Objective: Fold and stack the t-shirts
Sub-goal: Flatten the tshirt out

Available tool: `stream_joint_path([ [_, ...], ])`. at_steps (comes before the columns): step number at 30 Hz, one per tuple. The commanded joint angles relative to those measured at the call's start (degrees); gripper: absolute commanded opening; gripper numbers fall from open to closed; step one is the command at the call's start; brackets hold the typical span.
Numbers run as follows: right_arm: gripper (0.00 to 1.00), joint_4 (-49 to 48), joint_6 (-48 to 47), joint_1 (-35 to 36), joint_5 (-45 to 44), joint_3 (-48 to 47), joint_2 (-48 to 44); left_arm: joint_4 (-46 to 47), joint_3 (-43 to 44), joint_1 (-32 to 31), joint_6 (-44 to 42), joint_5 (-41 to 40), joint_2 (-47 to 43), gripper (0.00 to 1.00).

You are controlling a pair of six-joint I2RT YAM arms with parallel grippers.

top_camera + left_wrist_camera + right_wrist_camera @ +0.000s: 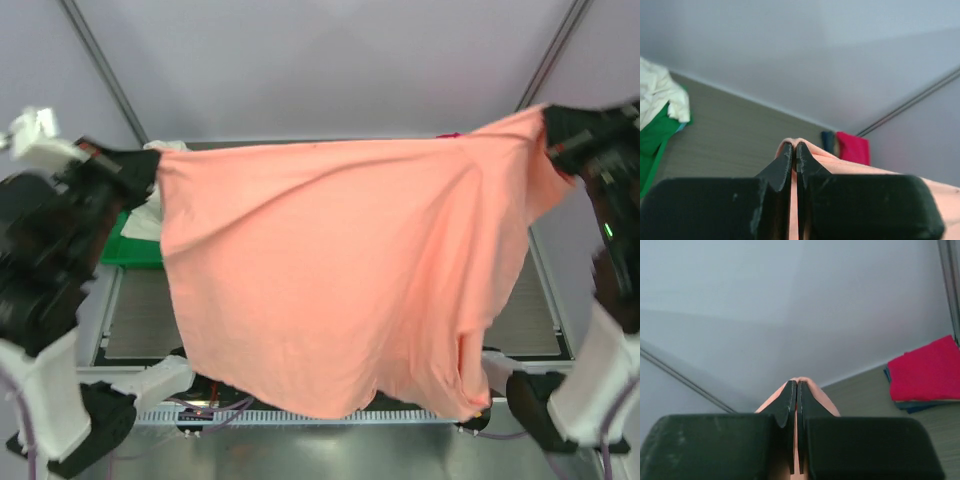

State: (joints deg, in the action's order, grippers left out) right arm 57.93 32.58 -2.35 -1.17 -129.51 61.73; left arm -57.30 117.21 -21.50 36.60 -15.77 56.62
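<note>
Pinching the upper corners of the salmon-pink t-shirt (340,270), both jaws hold it aloft

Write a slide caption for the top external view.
Left pincer and right pincer, both shut, hold the salmon-pink t-shirt spread above the table.

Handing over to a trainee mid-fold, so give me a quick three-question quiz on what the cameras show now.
1. True or false: the pink t-shirt is already folded.
2. The left fingers and right fingers are: A) open B) shut on that shirt's upper corners C) shut on nothing.
3. Which shirt rests on the green tray?
Key: 1 false, it hangs spread open in the air; 2 B; 3 the cream t-shirt.
</note>
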Motion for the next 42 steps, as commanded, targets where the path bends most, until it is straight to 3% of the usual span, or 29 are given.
stream_joint_path([
  [1, 0.01, -2.6, -2.5, 0.2, 2.4, 9.3, 20.0, -8.1, -2.5, 3.1, -1.4, -6.2, 15.2, 0.00],
  [3, 0.01, -6.3, -3.0, 2.2, 2.0, 10.1, 26.6, -6.4, -4.6, 8.4, -1.4, 3.2, 24.5, 0.00],
  [5, 0.06, -6.2, -5.7, 4.8, 2.7, 6.1, 38.8, -4.1, -8.3, 15.9, -1.9, 9.4, 31.7, 0.26],
  [6, 0.35, -5.0, -6.7, 5.9, 3.2, 3.5, 43.5, -4.0, -8.1, 17.4, -2.3, 13.3, 39.0, 0.40],
  [7, 0.60, -0.1, -8.0, 7.8, 2.4, -3.4, 50.5, -4.0, -8.0, 18.8, -4.1, 14.4, 41.8, 0.70],
  [8, 0.66, 1.7, -8.5, 8.7, 1.7, -5.9, 53.3, -3.9, -7.6, 18.9, -4.9, 14.6, 44.0, 0.78],
  [10, 0.75, 0.8, -9.6, 10.9, -1.0, -4.5, 54.5, -2.4, -9.4, 18.9, -6.1, 13.6, 45.7, 0.86],
  [18, 0.80, -14.8, -7.5, 12.7, -0.6, 26.1, 37.9, 9.3, -28.8, 18.5, -6.1, 13.0, 35.2, 0.88],
  [22, 0.81, -21.1, -6.0, 13.2, 0.4, 41.8, 32.4, 17.2, -38.0, 14.9, -4.3, 15.4, 32.3, 0.88],
  [25, 0.81, -23.5, -5.2, 13.2, 2.3, 48.5, 31.3, 23.6, -41.2, 11.1, -2.4, 18.8, 34.4, 0.88],
  [29, 0.81, -24.7, -5.2, 13.2, 3.4, 50.8, 33.0, 27.8, -38.3, 7.4, -1.4, 17.7, 44.4, 0.88],
  [36, 0.81, -25.1, -5.9, 13.2, 4.2, 48.0, 36.7, 26.0, -30.6, 6.5, 0.4, 12.8, 58.7, 0.88],
  [42, 0.81, -25.8, -6.4, 13.2, 4.0, 46.7, 40.5, 29.3, -30.5, 6.5, 2.4, 11.4, 63.8, 0.82],
])
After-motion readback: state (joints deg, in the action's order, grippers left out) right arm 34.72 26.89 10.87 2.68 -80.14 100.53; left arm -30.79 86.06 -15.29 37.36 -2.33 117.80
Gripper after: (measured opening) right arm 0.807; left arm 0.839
